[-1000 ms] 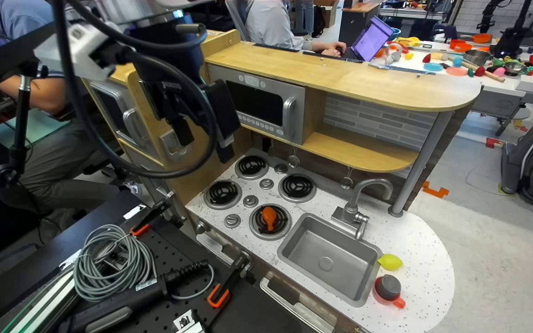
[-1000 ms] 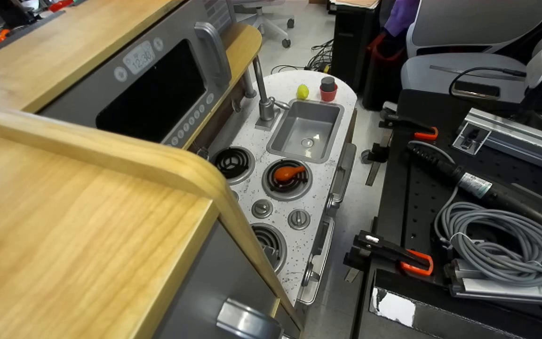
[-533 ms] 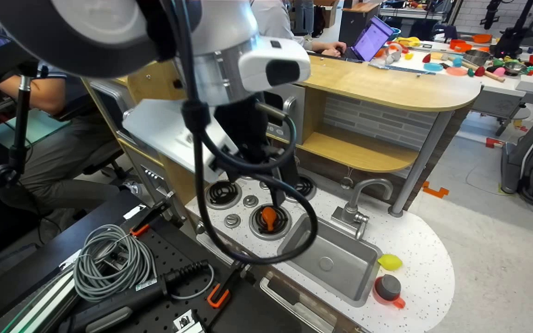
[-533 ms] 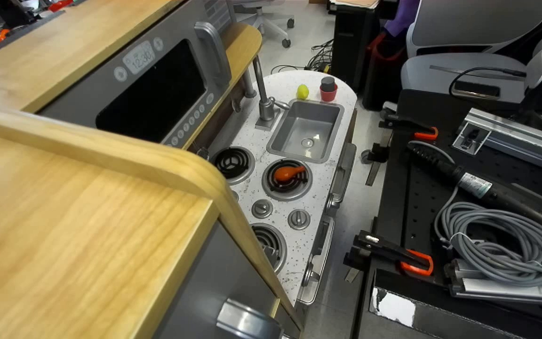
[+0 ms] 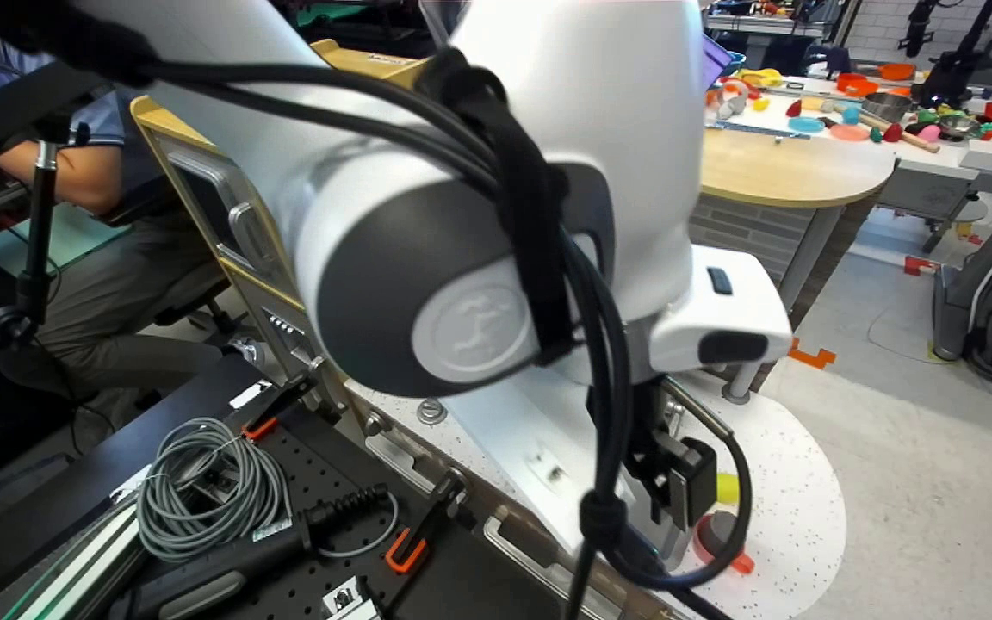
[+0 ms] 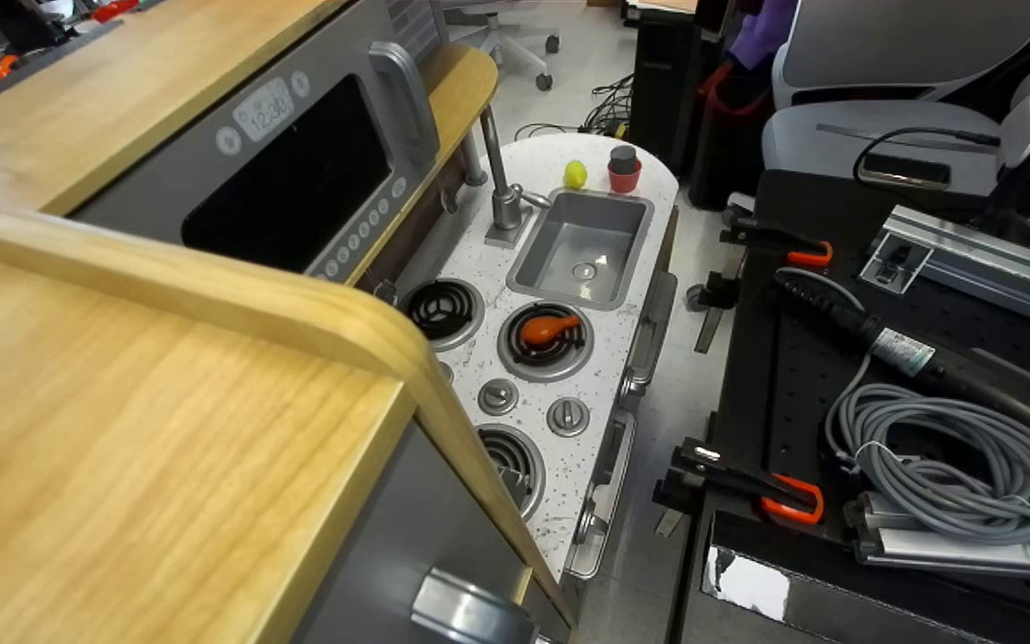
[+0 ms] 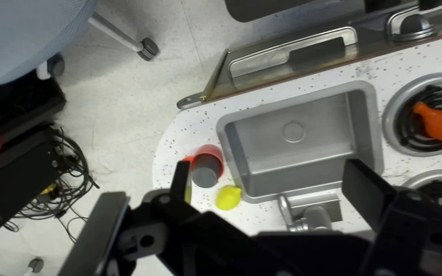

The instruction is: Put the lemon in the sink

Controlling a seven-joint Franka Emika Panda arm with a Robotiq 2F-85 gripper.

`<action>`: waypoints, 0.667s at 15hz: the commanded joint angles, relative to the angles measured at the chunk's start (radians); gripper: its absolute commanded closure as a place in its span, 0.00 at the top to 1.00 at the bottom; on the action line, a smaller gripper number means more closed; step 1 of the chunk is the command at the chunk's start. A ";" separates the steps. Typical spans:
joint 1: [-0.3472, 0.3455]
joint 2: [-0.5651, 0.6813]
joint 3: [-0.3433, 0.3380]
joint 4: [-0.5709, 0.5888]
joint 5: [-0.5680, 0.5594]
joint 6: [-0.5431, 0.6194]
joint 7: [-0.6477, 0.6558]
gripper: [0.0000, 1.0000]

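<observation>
One white worktop (image 7: 190, 132) carries a grey sink (image 7: 320, 134) with a drain (image 7: 293, 132). My gripper (image 7: 268, 171) is spread wide, holding nothing. Beside the sink, a red cup (image 6: 624, 183) holds a grey piece (image 6: 623, 159); the lemon (image 7: 228, 198) lies on the worktop just outside the sink.

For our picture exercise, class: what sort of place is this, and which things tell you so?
Most likely a robotics lab: a robot arm hangs over a play kitchen, near a black bench dotted with holes, with a coil of grey cable on it.
</observation>
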 commanded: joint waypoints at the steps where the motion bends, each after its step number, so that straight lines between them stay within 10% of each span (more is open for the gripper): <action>1: -0.036 0.203 -0.002 0.145 0.106 0.037 -0.006 1.00; 10: -0.114 0.585 0.052 0.539 0.214 -0.057 0.029 1.00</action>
